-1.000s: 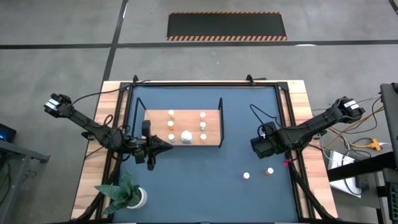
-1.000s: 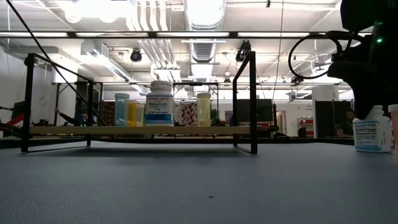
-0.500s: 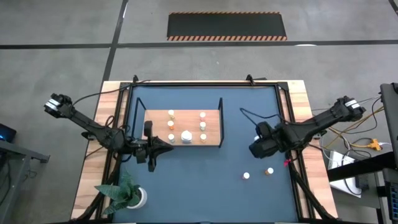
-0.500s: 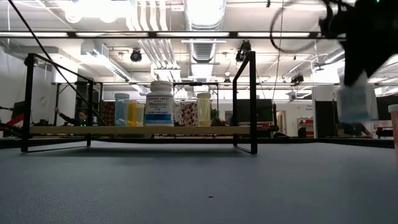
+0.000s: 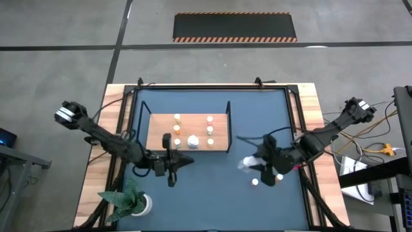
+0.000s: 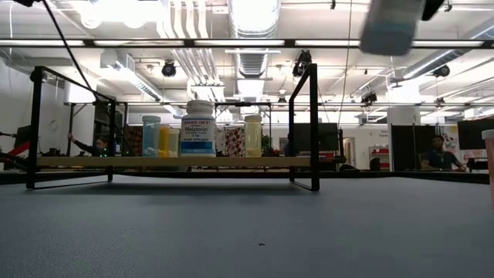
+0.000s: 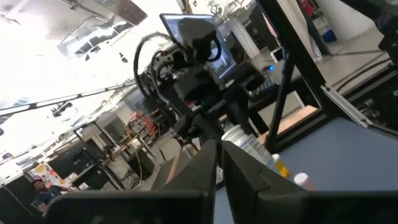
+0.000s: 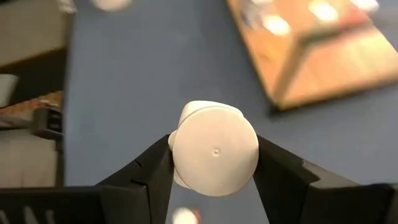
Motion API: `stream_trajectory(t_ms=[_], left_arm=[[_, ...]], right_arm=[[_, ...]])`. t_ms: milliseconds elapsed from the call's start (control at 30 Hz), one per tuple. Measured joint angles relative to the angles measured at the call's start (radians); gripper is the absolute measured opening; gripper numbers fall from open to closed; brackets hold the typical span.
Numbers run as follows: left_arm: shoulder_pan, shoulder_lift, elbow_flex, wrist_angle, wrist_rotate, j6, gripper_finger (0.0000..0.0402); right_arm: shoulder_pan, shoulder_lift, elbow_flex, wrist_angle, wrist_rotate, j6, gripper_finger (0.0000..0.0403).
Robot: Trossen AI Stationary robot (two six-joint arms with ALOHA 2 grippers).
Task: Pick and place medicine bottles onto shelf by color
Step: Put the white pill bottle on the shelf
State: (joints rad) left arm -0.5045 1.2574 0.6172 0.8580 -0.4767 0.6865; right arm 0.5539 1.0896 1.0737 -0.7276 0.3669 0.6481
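White-capped medicine bottle (image 8: 214, 152) is clamped between the right gripper (image 8: 212, 163) fingers, lifted off the counter (image 5: 212, 187), between the counter's right edge and the shelf (image 5: 188, 131). In the right wrist view the cap faces the camera, one dark finger on each side of the body, bottle centred in the grip. In the low view it hangs high above the counter surface.

Step in hand, as I read it: hand the bottle over to the left gripper. Keep it high enough to clear the black end frame (image 5: 228, 125), and bring it between the left gripper's fingers once they are open. Release only once the left gripper holds it.

Two small bottles (image 5: 255, 182) sit near the counter's right edge. Left gripper (image 5: 172, 171) fingers are together, empty, near the shelf's front edge.
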Motion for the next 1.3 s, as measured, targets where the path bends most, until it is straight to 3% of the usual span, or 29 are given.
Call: stream_trajectory(t_ms=[300, 567, 767, 967, 1300], left_arm=[[0.001, 0.152, 0.128, 0.003, -0.001, -0.132, 0.0138], [0.037, 0.239, 0.15, -0.013, -0.005, -0.434, 0.0233], [0.063, 0.266, 0.149, -0.011, 0.003, -0.553, 0.0247], [0.067, 0.271, 0.146, -0.036, 0.126, -0.577, 0.0247], [0.095, 0.272, 0.126, -0.071, 0.13, -0.627, 0.0247]], right_arm=[[0.0, 0.058, -0.155, 0.565, 0.141, -0.32, 0.018], [0.0, 0.149, -0.23, 1.012, 0.185, -0.56, 0.018], [-0.01, 0.214, -0.216, 1.065, 0.186, -0.589, 0.018], [-0.025, 0.256, -0.188, 1.07, 0.187, -0.594, 0.018], [-0.025, 0.248, -0.177, 1.084, 0.226, -0.645, 0.018]])
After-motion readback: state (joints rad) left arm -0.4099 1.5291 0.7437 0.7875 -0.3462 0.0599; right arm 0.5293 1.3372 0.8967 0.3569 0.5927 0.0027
